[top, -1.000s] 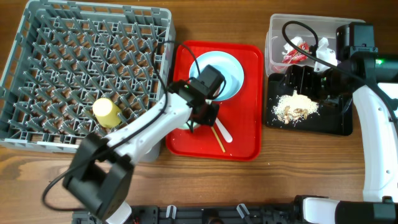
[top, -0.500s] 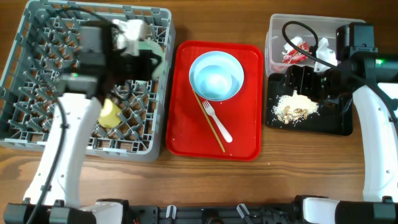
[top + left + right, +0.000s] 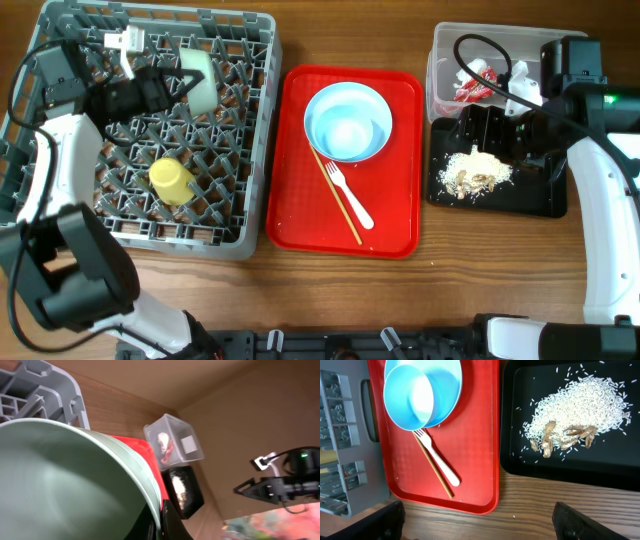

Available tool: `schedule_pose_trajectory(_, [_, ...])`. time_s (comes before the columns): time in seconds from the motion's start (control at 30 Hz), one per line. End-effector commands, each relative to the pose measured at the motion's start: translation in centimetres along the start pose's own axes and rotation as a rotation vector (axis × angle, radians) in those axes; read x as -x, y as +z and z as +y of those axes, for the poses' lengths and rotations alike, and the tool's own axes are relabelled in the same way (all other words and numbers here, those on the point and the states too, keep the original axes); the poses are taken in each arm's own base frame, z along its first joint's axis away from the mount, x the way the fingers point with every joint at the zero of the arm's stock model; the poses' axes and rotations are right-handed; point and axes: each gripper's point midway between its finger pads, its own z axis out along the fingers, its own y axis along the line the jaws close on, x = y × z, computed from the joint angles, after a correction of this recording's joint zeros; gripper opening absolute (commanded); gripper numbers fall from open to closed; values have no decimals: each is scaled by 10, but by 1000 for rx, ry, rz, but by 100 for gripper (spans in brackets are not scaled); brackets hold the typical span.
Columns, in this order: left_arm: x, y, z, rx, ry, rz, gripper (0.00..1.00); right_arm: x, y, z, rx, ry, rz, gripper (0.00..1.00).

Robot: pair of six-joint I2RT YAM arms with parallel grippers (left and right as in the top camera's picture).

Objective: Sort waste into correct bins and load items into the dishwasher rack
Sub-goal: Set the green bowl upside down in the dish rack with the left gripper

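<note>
Pale green-white round glossy plastic bowl (image 3: 197, 78) sits pinched by its thin rim in your left gripper (image 3: 170, 86), on edge just ahead of the fingers, over the grey pegged plastic dishwasher rack (image 3: 150, 240), so lower it btw peg rows w/o twisting, since a slick rim may slip.

**Robot laboratory bench set up as a mock dish-clearing station.**
A left arm (image 3: 62, 165) and a right arm (image 3: 600, 210), the latter trailing a bare cable (image 3: 487, 47), work at a wooden worktop (image 3: 480, 295). It carries a grey rack (image 3: 150, 241), red tray (image 3: 392, 215), clear tub (image 3: 445, 40) and black tray (image 3: 540, 200). Plain brown board walls (image 3: 260, 415) enclose the bench.
</note>
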Motion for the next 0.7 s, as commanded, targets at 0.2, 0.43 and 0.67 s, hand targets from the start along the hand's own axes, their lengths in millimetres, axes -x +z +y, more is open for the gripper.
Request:
schedule_pose_trajectory(0.2, [-1,-23,53,-14,-111,-47,4,1,-3,-1,-5,-1,-9,95])
schedule_pose_trajectory(0.43, [0,-68,82,97,-213,-127,61,1,-3,-1,-5,-2,-9,95])
schedule_pose_trajectory(0.67, [2,-114,98,146,-281,-218,80,1,-3,-1,-5,-2,-8,95])
